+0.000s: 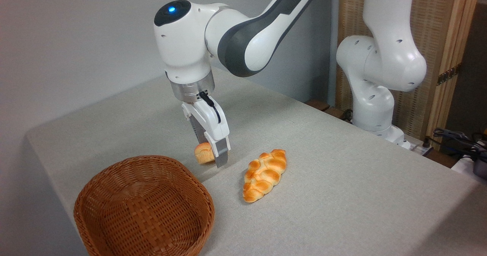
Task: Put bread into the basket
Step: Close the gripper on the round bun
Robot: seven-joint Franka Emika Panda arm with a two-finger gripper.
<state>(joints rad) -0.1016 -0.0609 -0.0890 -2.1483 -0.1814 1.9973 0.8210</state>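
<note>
The bread [203, 153], a small golden-orange bun, sits between the fingers of my gripper [208, 155], just behind the right rim of the basket [114, 180]. The near finger [222, 155] stands open at the bun's right side, and the bun hides the tip of the far finger. The bun looks slightly tilted and very low. I cannot tell whether it touches the table. The gripper points straight down and is open around the bun. The reddish-brown wicker basket stands at the front left, wide and shallow, with nothing in it.
A longer braided loaf [265, 174] lies on the grey table [342, 180] to the right of the gripper. The arm's white base [374, 96] stands at the back right, with cables [456, 138] beyond it. The basket overhangs the table's front-left edge.
</note>
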